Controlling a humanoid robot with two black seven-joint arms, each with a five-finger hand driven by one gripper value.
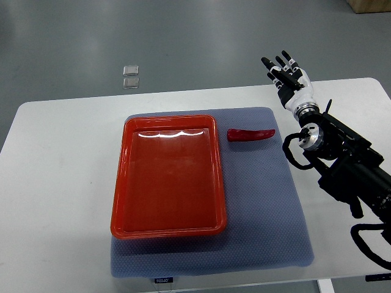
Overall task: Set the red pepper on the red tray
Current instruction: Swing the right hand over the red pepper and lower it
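Note:
A red pepper point(250, 134) lies on the blue-grey mat point(263, 201), just right of the red tray's far right corner. The red tray point(122, 183) sits on the mat and holds nothing. My right hand point(287, 72) is at the table's far edge, up and to the right of the pepper, fingers spread and holding nothing. Its arm point(348, 165) comes in from the right edge. The left arm does not show.
The mat lies on a white table point(55, 183). Two small clear squares point(131, 75) lie on the grey floor beyond the table's far edge. A cardboard box corner point(369, 5) shows at the top right.

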